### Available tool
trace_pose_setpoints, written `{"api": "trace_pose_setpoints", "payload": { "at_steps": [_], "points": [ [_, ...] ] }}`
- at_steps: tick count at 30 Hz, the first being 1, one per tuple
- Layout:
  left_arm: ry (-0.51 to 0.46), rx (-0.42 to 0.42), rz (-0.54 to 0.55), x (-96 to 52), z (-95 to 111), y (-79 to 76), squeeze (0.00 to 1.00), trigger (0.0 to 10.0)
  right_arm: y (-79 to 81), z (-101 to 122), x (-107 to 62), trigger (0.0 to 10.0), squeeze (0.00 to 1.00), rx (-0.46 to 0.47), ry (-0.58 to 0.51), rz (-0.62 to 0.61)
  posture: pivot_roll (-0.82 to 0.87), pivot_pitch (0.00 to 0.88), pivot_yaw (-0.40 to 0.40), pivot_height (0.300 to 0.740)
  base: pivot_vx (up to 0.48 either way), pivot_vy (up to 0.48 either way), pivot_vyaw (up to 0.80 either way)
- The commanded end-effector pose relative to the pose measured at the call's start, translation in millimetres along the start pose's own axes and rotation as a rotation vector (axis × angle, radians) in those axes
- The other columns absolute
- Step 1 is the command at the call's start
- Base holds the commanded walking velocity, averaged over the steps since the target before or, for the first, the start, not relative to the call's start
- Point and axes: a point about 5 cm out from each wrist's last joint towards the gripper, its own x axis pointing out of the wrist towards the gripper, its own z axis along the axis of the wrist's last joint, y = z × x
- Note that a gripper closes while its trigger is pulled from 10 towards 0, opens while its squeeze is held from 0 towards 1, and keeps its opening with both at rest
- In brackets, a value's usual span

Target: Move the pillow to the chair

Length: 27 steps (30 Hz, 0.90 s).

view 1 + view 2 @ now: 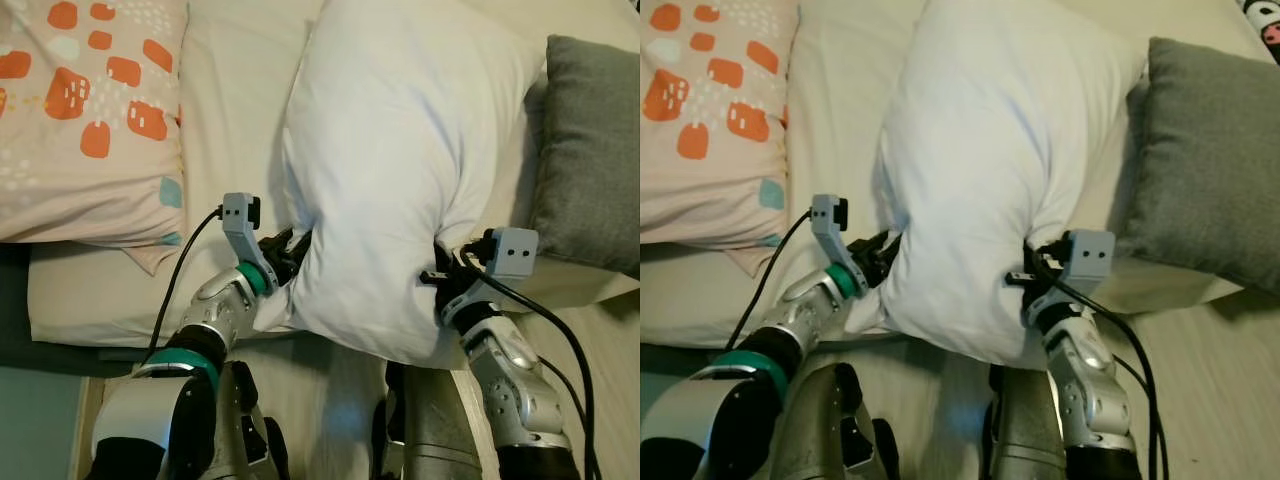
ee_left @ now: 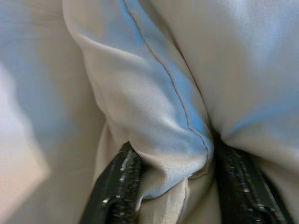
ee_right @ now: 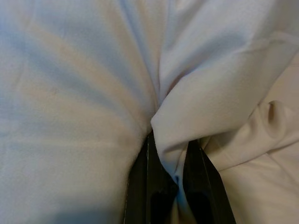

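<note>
A big white pillow [image 1: 400,160] lies on the bed in front of me, its near end bunched and lifted between both arms. My left gripper [image 1: 292,252] is shut on the pillow's left near edge; a fold of white fabric [image 2: 177,163] is pinched between its black fingers [image 2: 117,186]. On the other side, my right gripper [image 1: 442,270] is shut on the pillow too, with cloth [image 3: 177,140] squeezed between its fingers [image 3: 149,186].
A pink pillow with orange patches [image 1: 85,110] lies at the left on the bed. At the right edge rests a grey cushion [image 1: 590,150]. The cream sheet [image 1: 225,120] shows between the pillows, and the bed's near edge [image 1: 100,330] runs just before my legs.
</note>
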Motion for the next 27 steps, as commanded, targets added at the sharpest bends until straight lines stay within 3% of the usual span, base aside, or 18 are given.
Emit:
{"api": "trace_pose_setpoints", "payload": {
  "at_steps": [1,15,19,27],
  "points": [
    [0.065,-0.031,-0.031,-3.5,-19,-3.3,0.0,0.0,24.2,-27,-0.5,0.0,0.0,0.049,0.114,0.107,-0.15,0.315,0.165,0.562,0.0,0.0,0.0],
    [-0.02,-0.057,0.035,-11.2,-11,8.3,0.0,0.0,34.0,-28,6.4,0.0,0.0,0.109,0.119,0.155,-0.11,0.289,0.15,0.562,0.0,0.0,0.0],
    [-0.111,-0.029,0.097,-13.9,0,13.9,0.0,0.0,42.2,-29,11.9,0.0,0.0,0.137,0.113,0.176,-0.08,0.258,0.146,0.562,0.0,0.0,0.0],
    [-0.169,0.007,0.118,-14.5,10,15.4,0.0,0.0,52.8,-29,14.7,0.0,0.0,0.165,0.098,0.216,-0.02,0.213,0.126,0.562,0.0,0.0,0.0]
  ]
}}
